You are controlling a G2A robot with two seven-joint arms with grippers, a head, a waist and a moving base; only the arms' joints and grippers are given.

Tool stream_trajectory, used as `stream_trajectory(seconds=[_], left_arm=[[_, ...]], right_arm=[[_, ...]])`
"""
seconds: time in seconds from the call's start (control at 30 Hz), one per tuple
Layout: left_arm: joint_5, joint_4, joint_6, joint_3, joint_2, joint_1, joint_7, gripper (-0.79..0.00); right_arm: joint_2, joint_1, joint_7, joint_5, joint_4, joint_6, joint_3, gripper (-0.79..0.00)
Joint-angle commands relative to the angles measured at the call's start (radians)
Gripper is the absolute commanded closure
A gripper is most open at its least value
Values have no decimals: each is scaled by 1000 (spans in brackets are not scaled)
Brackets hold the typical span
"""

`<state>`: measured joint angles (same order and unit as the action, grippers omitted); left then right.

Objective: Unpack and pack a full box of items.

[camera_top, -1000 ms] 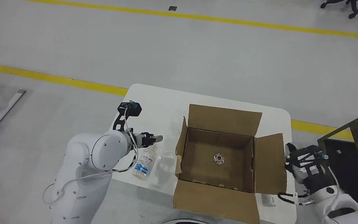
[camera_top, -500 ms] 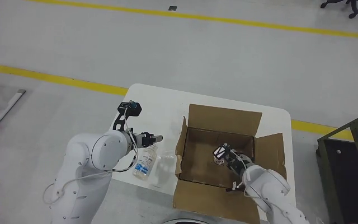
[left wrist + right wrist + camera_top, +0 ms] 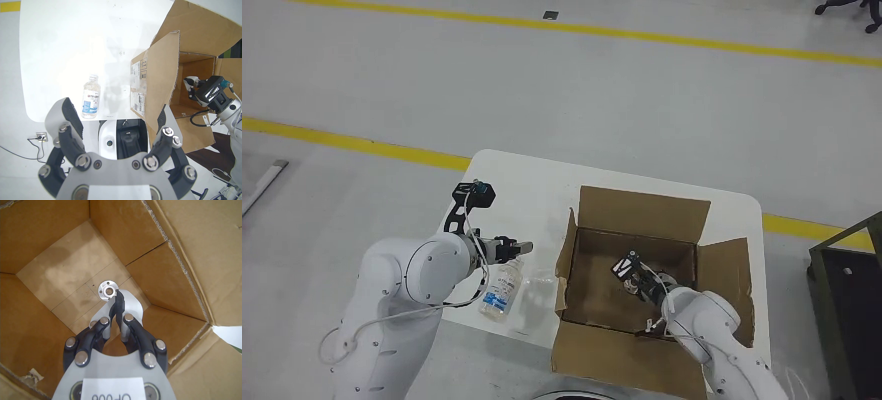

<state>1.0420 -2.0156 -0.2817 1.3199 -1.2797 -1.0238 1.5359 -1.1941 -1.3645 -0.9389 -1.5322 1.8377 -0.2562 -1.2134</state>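
Right gripper [image 3: 117, 293] closed at round metal flange [image 3: 105, 290] in corrugated cardboard box [image 3: 56, 266]; left gripper [image 3: 116, 108] wide open, empty.

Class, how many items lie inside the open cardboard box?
1. A round metal flange lies on the box floor near its middle, at the right tool's tips. The tool may hide more.

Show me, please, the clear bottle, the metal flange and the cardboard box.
clear bottle [image 3: 90, 100], left wrist view, on its label.
metal flange [image 3: 104, 287], right wrist view, on its flat disc.
cardboard box [image 3: 153, 75], left wrist view, on its outer wall.
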Motion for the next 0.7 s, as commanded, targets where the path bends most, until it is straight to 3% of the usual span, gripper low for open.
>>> stream_trajectory(seconds=[0.0, 0.23, 0.27, 0.3, 0.37, 0.5, 0.57, 0.67], left_arm=[[0, 0, 0, 0, 0, 0, 0, -785], [0, 0, 0, 0, 0, 0, 0, -785], [0, 0, 0, 0, 0, 0, 0, -785], [0, 0, 0, 0, 0, 0, 0, -785], [0, 0, 0, 0, 0, 0, 0, -785], [0, 0, 0, 0, 0, 0, 0, -785], [0, 0, 0, 0, 0, 0, 0, -785], [0, 0, 0, 0, 0, 0, 0, -785]], right_arm=[[0, -2, 15, 1, -2, 4, 0, 0], [-19, 97, -46, -34, -110, 18, 85, 0], [-24, 120, -62, -30, -132, 17, 105, -65], [-30, 142, -75, -25, -156, 19, 124, -74], [-40, 189, -104, -26, -208, 10, 162, -3], [-57, 256, -115, -10, -294, 24, 204, 0], [-63, 276, -116, -1, -325, 28, 213, -31], [-70, 290, -127, 14, -352, 33, 221, -166]])
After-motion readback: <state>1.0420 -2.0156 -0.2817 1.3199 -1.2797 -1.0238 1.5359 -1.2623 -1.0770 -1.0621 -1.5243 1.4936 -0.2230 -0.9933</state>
